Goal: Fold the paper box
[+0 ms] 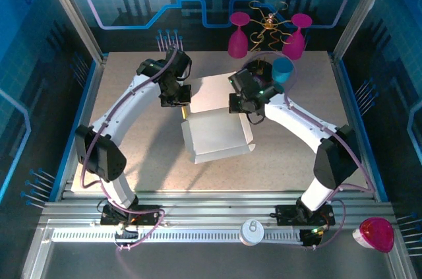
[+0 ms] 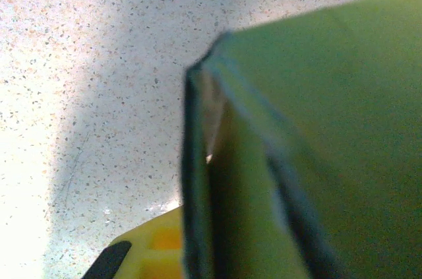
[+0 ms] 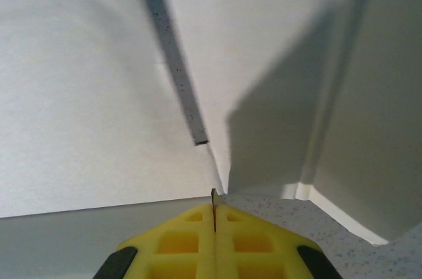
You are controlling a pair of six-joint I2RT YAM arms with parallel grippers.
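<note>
- The worktop point(image 1: 158, 173) is a speckled beige slab, and the task's thing sits at the middle of it.
- The paper box point(image 1: 217, 137) is centre frame in the top view and partly formed. One pale panel lies toward the lower middle and a second reaches up toward the top of the frame. Its long run goes from upper to lower frame, tilted a little. Up close in the left wrist view, its outer face is yellow-green at a raised corner.
- The left gripper point(image 1: 181, 102) is against the box's left edge, where the two panels meet. In its wrist view one yellow finger shows at the lower left, with a cardboard wall standing right beside it. The other finger is hidden, but the gripper is nearly shut; I cannot tell whether it grips.
- The right gripper point(image 1: 242, 109) is at the box's right edge, opposite the left one. In its wrist view the pads are pressed together, and a thin sliver rises from the seam. I judge this to be a pinched edge of the box.
- The box lies between the two grippers, each at its own side, so neither arm is clearly nearer. Raising the next wall probably depends on that crosswise fold line.
- The blue cup point(image 1: 283, 69) stands just beyond the right gripper, toward the upper right, close enough to be knocked.
</note>
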